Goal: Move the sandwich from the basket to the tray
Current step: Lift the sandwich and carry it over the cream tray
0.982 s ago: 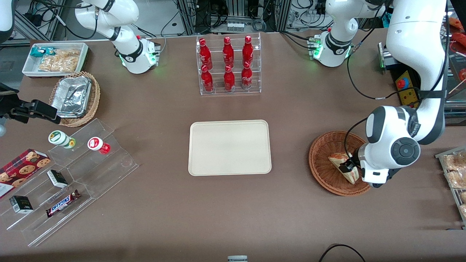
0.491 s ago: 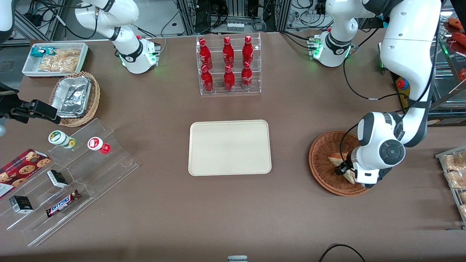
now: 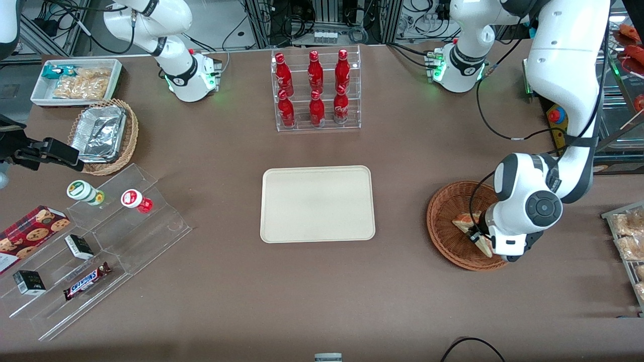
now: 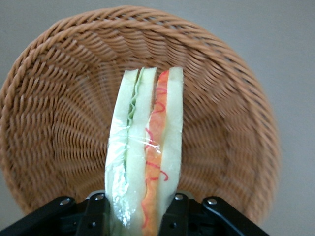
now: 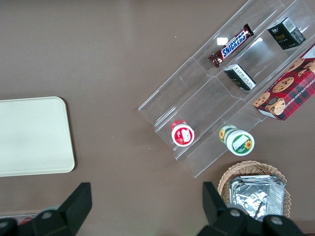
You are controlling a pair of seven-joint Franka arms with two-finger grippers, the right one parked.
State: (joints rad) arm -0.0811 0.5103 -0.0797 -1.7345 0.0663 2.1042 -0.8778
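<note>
— Sandwich (image 4: 145, 157)?
— Stood on edge over the basket (image 4: 59, 123), bread and filling layers side by side in the wrist view, clear wrap creased across the middle. In the front view (image 3: 465, 224), lower right of the frame, over the basket's (image 3: 443, 221) inner part, partly covered by the arm's white wrist.

— Gripper (image 4: 137, 211)?
— Clamped on the sandwich. One black finger (image 4: 96, 214) pressed against each flat side of the wedge, the other (image 4: 174, 211) mirrored on the red-filling side. In the front view (image 3: 475, 236) tucked under the wrist, just above the basket weave. Whether the wedge touches the weave or hangs just clear: cannot tell.

— Tray (image 3: 317, 203)?
— At the centre of the front frame, flat on the brown table (image 3: 402, 301), well apart from the basket. Also seen at the left edge of the right wrist view (image 5: 34, 135).

— Farther out?
— Upper centre of the front frame: clear rack with six red bottles (image 3: 315, 88). Upper left: white bin of snacks (image 3: 75, 80), and below it a tan basket with foil containers (image 3: 103, 136). Lower left: clear stepped stand (image 3: 100, 251) holding two small cups, two dark boxes and a Snickers bar (image 3: 86, 280), with a cookie box (image 3: 30, 231) at its edge. Right edge: a rack of bagged pastries (image 3: 629, 236).
</note>
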